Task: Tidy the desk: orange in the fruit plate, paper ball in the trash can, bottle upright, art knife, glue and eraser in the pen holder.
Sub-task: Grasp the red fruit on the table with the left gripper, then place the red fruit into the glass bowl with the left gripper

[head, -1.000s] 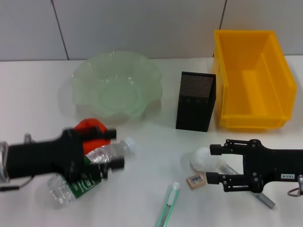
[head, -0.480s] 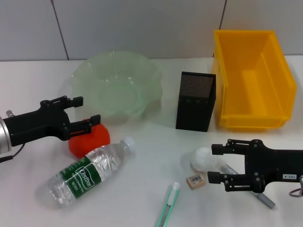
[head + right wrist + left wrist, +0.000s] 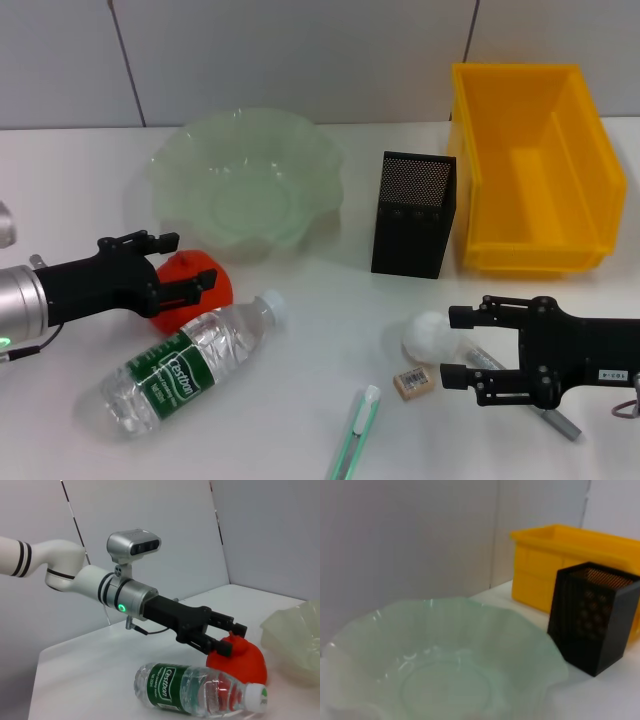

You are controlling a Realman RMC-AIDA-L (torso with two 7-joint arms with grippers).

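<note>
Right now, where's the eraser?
In the head view, the eraser lies on the table just below the paper ball, beside the right gripper.

One each: orange (image 3: 195, 290), bottle (image 3: 185, 365), paper ball (image 3: 430, 335), eraser (image 3: 412, 382), art knife (image 3: 355, 435), fruit plate (image 3: 245, 180), pen holder (image 3: 413, 214), trash can (image 3: 535, 170).

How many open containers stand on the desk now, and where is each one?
3. The fruit plate is at the back left, the pen holder stands in the middle, and the trash can is at the back right. None seems hidden.
</note>
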